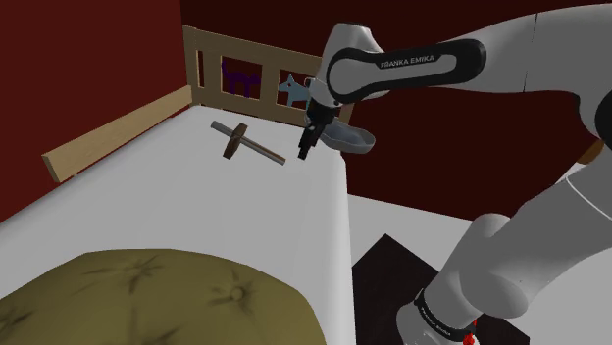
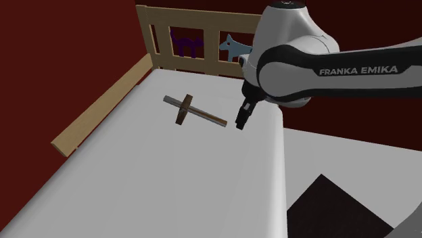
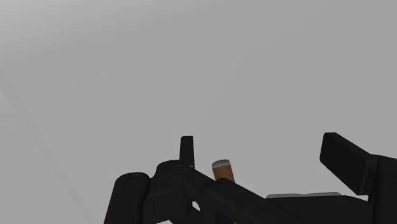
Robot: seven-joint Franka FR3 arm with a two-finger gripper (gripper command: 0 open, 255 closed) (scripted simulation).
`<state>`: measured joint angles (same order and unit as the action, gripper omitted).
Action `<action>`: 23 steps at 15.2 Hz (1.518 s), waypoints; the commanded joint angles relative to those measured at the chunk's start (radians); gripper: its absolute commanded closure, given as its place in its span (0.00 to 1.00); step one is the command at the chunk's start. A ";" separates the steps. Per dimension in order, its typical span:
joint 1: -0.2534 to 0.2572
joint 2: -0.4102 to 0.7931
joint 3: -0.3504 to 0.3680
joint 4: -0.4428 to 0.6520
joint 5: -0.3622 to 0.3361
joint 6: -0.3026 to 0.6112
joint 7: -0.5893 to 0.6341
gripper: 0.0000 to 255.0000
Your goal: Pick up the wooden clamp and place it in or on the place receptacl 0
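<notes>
The wooden clamp (image 1: 245, 144) lies flat on the white bed (image 1: 196, 225), with its crosspiece nearer the bar end away from the end effector (image 1: 306, 149). The end effector hangs at the clamp's other bar end, fingers apart. In the wrist view the clamp's brown tip (image 3: 221, 168) sits between them, apparently unheld. Judgement: closing here would catch at most that tip, across the bar's axis.

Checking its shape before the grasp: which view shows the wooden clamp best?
The second exterior view: the wooden clamp lies whole and nearest, bar and crosspiece clear. The shoulder view shows it whole but farther; the wrist view a small brown tip, perhaps its end.
</notes>
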<state>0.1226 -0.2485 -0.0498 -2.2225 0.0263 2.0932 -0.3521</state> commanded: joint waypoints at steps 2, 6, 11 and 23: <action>0.016 0.101 -0.006 0.075 0.035 0.061 -0.064 0.00; 0.035 0.222 -0.002 0.187 0.085 0.114 -0.143 0.00; 0.048 0.372 0.017 0.349 0.148 0.154 -0.237 0.00; 0.054 0.467 0.030 0.373 0.170 0.237 -0.263 0.00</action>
<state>0.1766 0.2171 -0.0201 -1.8492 0.1957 2.3280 -0.6156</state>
